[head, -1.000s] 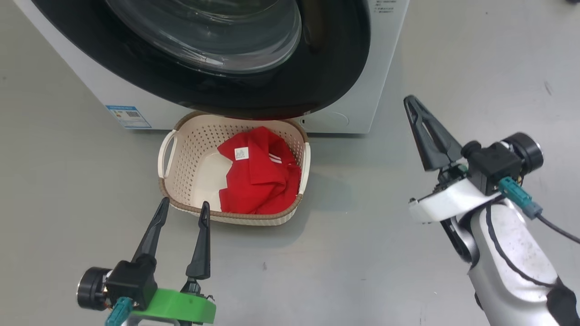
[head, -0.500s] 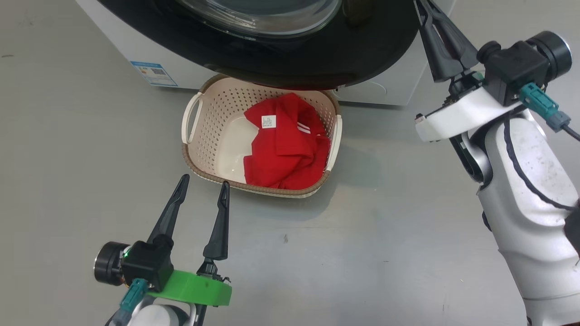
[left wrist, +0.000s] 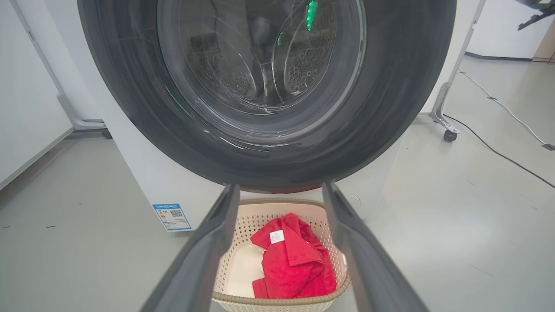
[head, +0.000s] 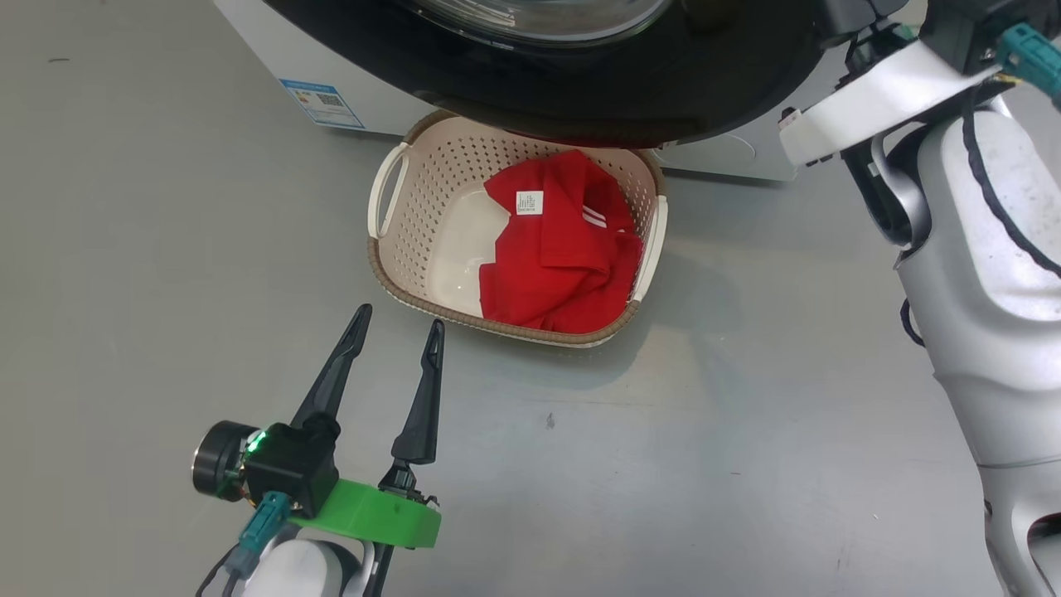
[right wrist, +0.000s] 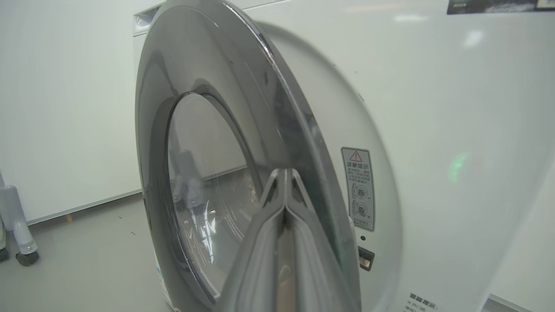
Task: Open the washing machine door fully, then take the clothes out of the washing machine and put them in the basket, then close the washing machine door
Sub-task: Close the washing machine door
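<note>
The white washing machine [head: 273, 50] runs along the top of the head view. Its door [head: 663, 91], black-rimmed, hangs out over the cream basket [head: 414, 303]. Red clothes [head: 564, 257] with a white tag lie in the basket's right half. My left gripper [head: 399, 317] is open and empty, just short of the basket's near rim. Between its fingers [left wrist: 217, 242] I see the basket [left wrist: 277, 301], the clothes [left wrist: 295, 264] and the door [left wrist: 130, 108] above. My right gripper [right wrist: 284, 171] is shut and empty, its tips close to the edge of the ajar door [right wrist: 243, 78].
Grey floor surrounds the basket. A blue label [head: 322, 104] sits low on the machine front. In the left wrist view, a wheeled stand [left wrist: 448, 134] and a cable [left wrist: 498, 151] are on the floor to the right. My right arm [head: 978, 249] fills the head view's right side.
The head camera has shifted, sliding the basket and machine up and right. My right arm has risen toward the door's right edge, its fingers leaving the head view. The left gripper stays open.
</note>
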{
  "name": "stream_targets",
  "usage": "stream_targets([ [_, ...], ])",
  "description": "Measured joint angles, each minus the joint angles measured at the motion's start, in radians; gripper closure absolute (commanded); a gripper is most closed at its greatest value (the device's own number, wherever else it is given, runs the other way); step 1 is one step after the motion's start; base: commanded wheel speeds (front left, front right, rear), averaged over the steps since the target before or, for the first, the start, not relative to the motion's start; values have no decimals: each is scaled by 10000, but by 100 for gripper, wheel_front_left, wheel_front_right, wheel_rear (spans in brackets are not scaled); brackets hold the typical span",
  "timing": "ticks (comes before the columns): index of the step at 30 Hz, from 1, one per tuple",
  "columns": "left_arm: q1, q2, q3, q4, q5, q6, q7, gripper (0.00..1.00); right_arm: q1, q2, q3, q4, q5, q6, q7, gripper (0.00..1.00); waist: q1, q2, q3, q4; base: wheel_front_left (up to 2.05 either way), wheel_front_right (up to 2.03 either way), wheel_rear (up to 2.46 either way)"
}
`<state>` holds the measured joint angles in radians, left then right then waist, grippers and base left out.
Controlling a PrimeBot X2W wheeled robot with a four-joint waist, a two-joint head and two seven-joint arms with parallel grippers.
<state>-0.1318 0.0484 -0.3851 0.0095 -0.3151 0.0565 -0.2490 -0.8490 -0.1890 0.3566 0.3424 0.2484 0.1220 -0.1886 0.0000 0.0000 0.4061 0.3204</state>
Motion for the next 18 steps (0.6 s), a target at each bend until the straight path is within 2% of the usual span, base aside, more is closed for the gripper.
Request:
stream_targets([
  [6,-147,-19,-27,123,0,2,-2,0,-523,-105,222,531,174,4,-4,100,0,0,122,181,0,0,0],
  [8,-203,-29,-92,153,-2,0,-2,0,-761,-249,228,779,245,90,-2,100,0,0,168,253,0,0,0],
  [18,-434,-59,-282,138,-21,0,-4,0,-1989,-823,113,1607,416,88,84,100,0,0,327,595,0,0,0],
])
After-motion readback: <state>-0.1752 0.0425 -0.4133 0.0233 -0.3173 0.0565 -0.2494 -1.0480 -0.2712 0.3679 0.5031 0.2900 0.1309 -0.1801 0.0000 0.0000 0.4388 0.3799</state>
